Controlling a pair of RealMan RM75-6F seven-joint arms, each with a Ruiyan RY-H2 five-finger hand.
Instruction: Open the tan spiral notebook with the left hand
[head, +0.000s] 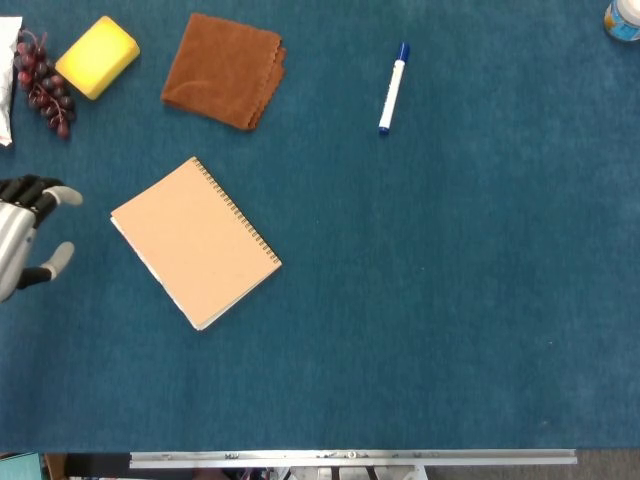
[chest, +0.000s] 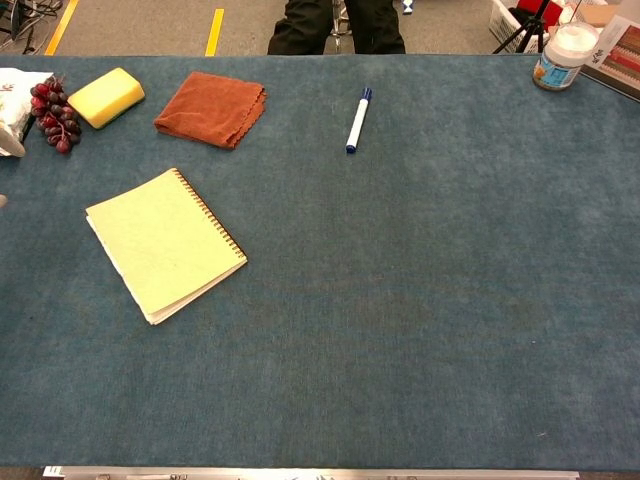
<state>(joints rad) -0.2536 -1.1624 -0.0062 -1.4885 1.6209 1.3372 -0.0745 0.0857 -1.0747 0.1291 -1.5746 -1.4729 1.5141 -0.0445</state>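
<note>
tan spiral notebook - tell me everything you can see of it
The tan spiral notebook lies flat and closed on the blue cloth-covered table, on the left half, turned at a slant. Its cover is plain, with a card-like look; the chest view shows it more yellow. A dark wire spiral runs along its upper-right edge, and white page edges show along the lower-left and bottom sides. Nothing touches it. The left hand is to its left, apart from it, holding nothing.

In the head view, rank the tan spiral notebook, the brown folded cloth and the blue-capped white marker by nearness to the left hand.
From the left hand at the left edge:
1. Tan spiral notebook, just to the hand's right, lying closed.
2. Brown folded cloth, up and to the right, near the table's far edge.
3. Blue-capped white marker, farthest, past the cloth.
</note>
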